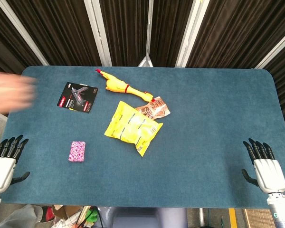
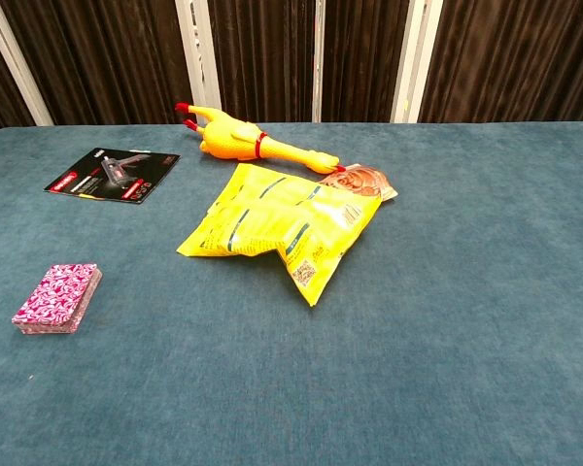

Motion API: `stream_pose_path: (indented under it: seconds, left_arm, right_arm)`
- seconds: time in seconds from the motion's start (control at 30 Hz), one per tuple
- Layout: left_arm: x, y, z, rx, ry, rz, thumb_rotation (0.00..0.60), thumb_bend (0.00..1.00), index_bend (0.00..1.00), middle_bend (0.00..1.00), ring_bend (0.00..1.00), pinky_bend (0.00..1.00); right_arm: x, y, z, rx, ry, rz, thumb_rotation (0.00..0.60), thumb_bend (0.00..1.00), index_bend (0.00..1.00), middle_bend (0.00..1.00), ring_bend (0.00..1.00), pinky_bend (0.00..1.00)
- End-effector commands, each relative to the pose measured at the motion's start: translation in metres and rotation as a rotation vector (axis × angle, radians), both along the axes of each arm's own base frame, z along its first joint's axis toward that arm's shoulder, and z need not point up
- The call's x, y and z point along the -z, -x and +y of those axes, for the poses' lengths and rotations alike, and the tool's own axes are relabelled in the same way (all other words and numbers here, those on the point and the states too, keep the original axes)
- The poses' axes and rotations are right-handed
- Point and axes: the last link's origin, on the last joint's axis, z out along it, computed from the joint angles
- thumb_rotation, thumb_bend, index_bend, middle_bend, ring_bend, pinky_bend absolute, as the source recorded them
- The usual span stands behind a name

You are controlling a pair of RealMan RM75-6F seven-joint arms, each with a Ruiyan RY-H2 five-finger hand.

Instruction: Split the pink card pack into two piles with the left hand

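Note:
The pink card pack [image 1: 77, 151] lies flat as one stack on the blue table, left of centre; the chest view shows the pink card pack [image 2: 57, 299] at lower left. My left hand [image 1: 4, 164] hovers above the table's front left edge, fingers apart and holding nothing, well to the left of the pack. At the front right edge my right hand [image 1: 264, 167] hovers the same way, fingers spread and empty. Neither hand shows in the chest view.
A yellow snack bag [image 1: 132, 127] lies mid-table, with a brown packet [image 1: 154, 109] and a yellow rubber chicken [image 1: 119, 86] behind it. A black product card [image 1: 78, 97] lies at back left. A blurred human hand [image 1: 9, 92] reaches in over the left edge.

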Motion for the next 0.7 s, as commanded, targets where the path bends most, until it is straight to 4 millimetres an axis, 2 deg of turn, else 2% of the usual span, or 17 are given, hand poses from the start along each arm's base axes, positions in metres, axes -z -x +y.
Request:
stream_pose_path:
  seconds: [0.03, 0.47, 0.7]
  left_arm:
    - [0.000, 0.000, 0.000, 0.000, 0.000, 0.000, 0.600, 0.17, 0.00, 0.00, 0.00, 0.00]
    - [0.009, 0.000, 0.010, -0.062, 0.069, 0.035, 0.600, 0.17, 0.00, 0.00, 0.00, 0.00]
    - [0.024, -0.013, 0.034, -0.124, 0.168, 0.052, 0.600, 0.16, 0.00, 0.00, 0.00, 0.00]
  right_arm:
    - [0.000, 0.000, 0.000, 0.000, 0.000, 0.000, 0.600, 0.36, 0.00, 0.00, 0.00, 0.03]
    - [0.001, 0.000, -0.001, 0.002, -0.001, -0.005, 0.600, 0.36, 0.00, 0.00, 0.00, 0.03]
    - [0.001, 0.000, -0.002, 0.005, -0.004, -0.010, 0.600, 0.36, 0.00, 0.00, 0.00, 0.03]
